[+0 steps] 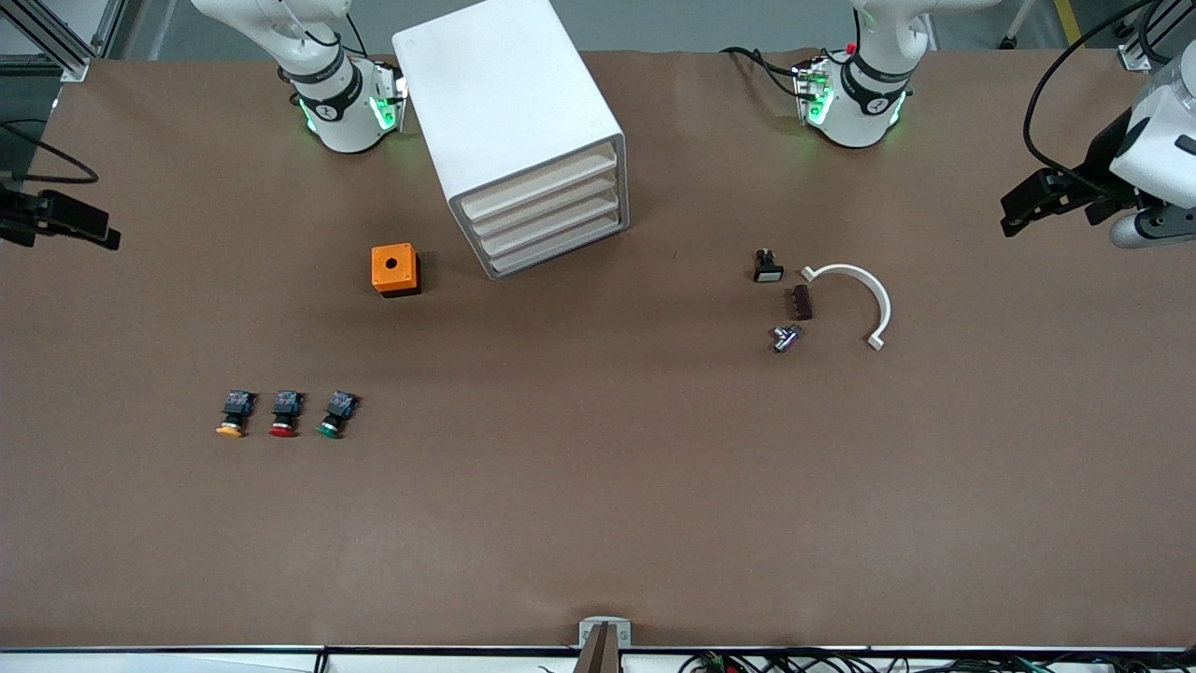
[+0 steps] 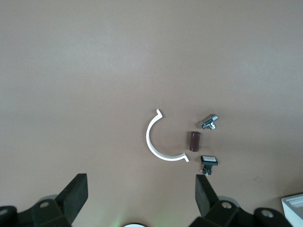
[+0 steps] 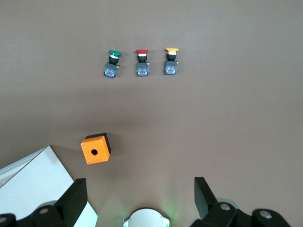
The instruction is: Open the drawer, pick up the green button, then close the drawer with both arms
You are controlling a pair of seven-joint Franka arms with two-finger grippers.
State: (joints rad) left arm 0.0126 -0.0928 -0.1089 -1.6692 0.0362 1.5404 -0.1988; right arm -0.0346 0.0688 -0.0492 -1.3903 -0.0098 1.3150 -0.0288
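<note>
We see the white boxy plastic cabinet w/ four shallow tray drawers, all shut; its fronts face the camera, angled toward the left arm's end. The top drawer lies nearer the right arm's base. The green-capped push button w/ black-and-blue body sits out on the table, not in a drawer, nearer the camera than the orange square box, body pointing to the bases, beside one red-capped button & one yellow-capped button: three total. Right gripper hangs spread & empty at its table end; left gripper likewise, over bare table near one white curved clip.
</note>
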